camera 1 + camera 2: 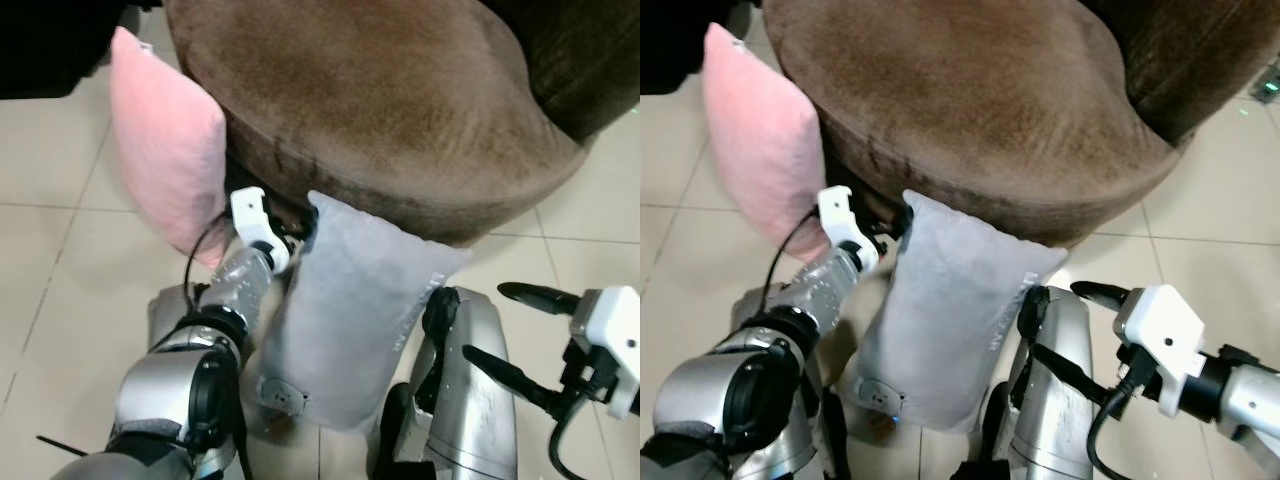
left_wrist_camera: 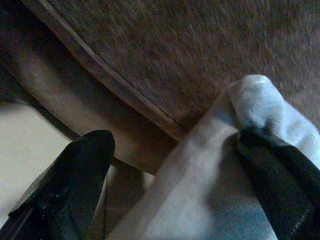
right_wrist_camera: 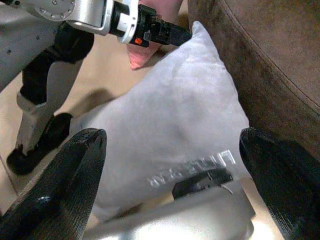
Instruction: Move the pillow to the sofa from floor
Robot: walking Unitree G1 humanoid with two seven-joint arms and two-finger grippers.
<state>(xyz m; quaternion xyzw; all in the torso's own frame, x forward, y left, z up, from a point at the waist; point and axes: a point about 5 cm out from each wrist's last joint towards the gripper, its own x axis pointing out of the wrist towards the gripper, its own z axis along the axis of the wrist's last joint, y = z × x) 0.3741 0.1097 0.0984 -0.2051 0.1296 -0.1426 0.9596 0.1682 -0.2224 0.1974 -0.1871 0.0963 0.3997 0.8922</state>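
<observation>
Pale beige floor tiles with thin grout lines spread under me, and a big rounded brown suede sofa seat fills the space ahead.

My left gripper is at the top corner of the grey rectangular fabric pillow. In my left wrist view one black finger presses into the grey cloth at that corner, while the other stands off to the side with open space between it and the pillow; I cannot tell for sure whether the corner is truly pinched. That corner sits right against the lower front edge of the sofa seat. My left arm reaches forward and up from my shoulder, silver forearm angled toward the sofa, the white wrist block just beside the pillow's upper left corner.

My right gripper is spread wide, its two long black fingers well apart and holding nothing, hanging to the right of the pillow. My right arm is bent out to the side, the wrist pointing back toward the pillow.

The grey pillow stands upright, tilted, leaning against the sofa front, its lower end down between my silver legs. There are two pillows: this grey one and a pink plush pillow propped against the sofa's left side.
</observation>
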